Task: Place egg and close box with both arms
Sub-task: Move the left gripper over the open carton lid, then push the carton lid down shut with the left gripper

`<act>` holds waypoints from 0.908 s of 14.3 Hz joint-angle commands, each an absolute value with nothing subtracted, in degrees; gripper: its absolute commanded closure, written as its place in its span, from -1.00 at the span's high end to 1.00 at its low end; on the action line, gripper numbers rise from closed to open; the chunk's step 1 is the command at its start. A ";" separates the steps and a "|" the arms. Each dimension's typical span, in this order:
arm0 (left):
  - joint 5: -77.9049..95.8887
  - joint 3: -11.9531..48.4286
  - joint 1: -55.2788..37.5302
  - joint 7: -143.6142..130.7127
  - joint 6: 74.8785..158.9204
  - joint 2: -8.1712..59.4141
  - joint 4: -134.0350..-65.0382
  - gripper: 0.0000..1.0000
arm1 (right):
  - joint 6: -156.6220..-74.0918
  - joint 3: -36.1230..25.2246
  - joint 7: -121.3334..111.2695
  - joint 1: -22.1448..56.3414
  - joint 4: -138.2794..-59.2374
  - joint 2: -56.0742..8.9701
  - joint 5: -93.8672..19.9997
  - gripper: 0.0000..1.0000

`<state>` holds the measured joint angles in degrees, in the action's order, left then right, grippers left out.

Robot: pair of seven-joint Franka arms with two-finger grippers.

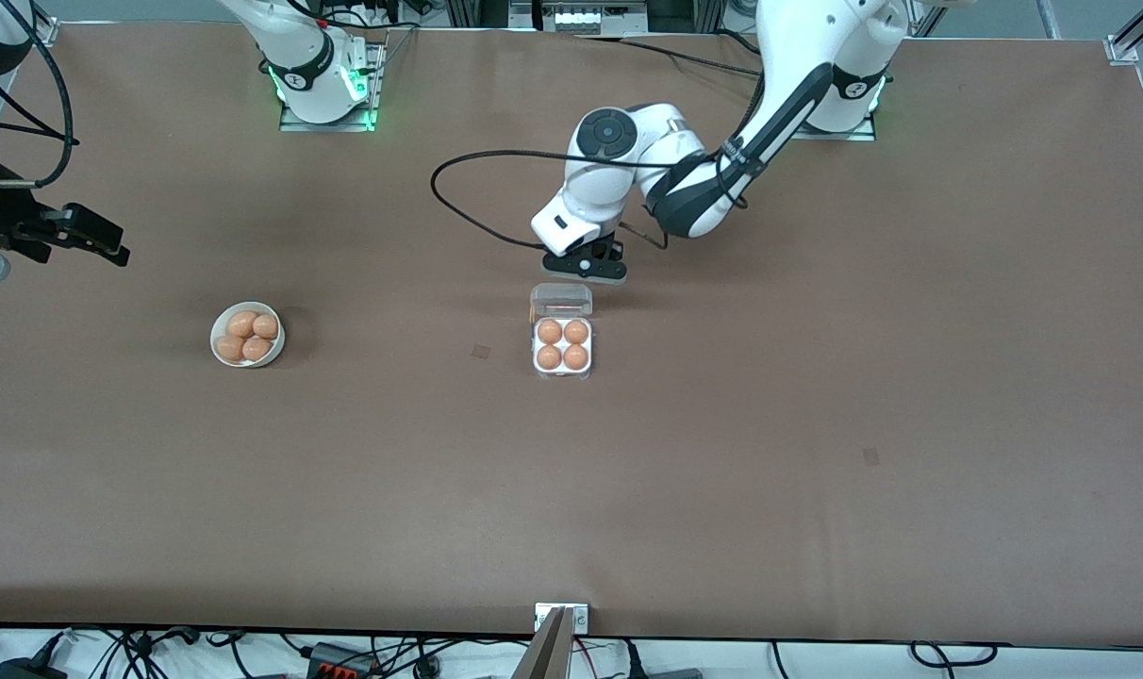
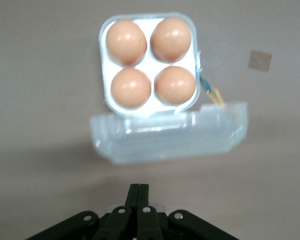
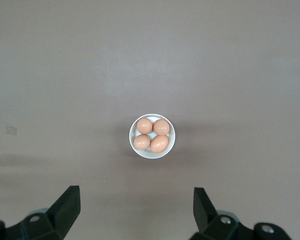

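From the front view, the box [image 1: 563, 345] is sitting near the middle of the table [image 1: 817, 424] with its clear lid [image 1: 561, 301] swung open and lying on the side farther from the front camera. All four wells are holding eggs; two eggs are resting in the wells next to the hinge. The left gripper [image 1: 586, 268] is hanging low just beside the open lid, on the side toward the arm bases, with the left arm bending down to it from its base. A white bowl [image 1: 247, 336] with four more eggs is standing well apart from the box, toward the right arm's end of the table. The right gripper [image 1: 95, 236] is waiting up at the edge of the view over that end of the table, away from the bowl.

In the left wrist view, the left gripper [image 2: 138, 192] is showing its two fingers pressed together, holding nothing. The lid [image 2: 170, 132] is lying flat between the fingertips and the tray of the box [image 2: 149, 105], and the four eggs, two of them [image 2: 131, 87] by the hinge, are filling the wells.

In the right wrist view, the right gripper [image 3: 136, 202] is looking down on the bowl [image 3: 152, 136] from high above, its fingers [image 3: 67, 205] spread wide apart and empty. Four eggs are lying close together inside the bowl.
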<state>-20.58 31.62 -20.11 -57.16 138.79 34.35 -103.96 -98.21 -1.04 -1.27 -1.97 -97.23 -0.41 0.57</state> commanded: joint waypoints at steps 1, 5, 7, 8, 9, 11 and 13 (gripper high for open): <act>-23.11 31.12 -21.62 -57.84 138.43 36.56 -100.02 -0.98 | -98.96 -0.44 -2.55 -2.55 -98.53 0.62 1.49 1.00; -26.98 29.89 -21.01 -57.57 143.52 38.23 -98.54 -0.98 | -98.97 -0.26 -2.02 -2.20 -96.68 -0.09 1.50 1.00; -28.38 27.87 -21.01 -57.48 143.53 38.58 -96.25 -0.98 | -98.79 -0.35 -2.64 -2.55 -96.68 -0.18 1.32 1.00; -28.48 27.43 -21.01 -57.22 143.53 39.19 -95.20 -0.98 | -98.27 -0.35 -2.55 -2.46 -96.59 -0.18 1.32 1.00; -28.48 27.07 -21.01 -56.69 143.53 40.16 -93.36 -0.98 | -96.96 -0.35 -2.55 -2.46 -96.33 0.09 1.41 1.00; -28.39 26.98 -21.01 -56.43 143.53 41.13 -92.11 -0.98 | -94.58 -0.35 -2.55 -2.37 -95.80 0.35 1.58 1.00; -28.39 26.98 -20.92 -56.78 143.00 40.52 -92.63 -0.98 | -93.60 -0.35 -2.55 -2.37 -94.93 0.35 1.58 1.00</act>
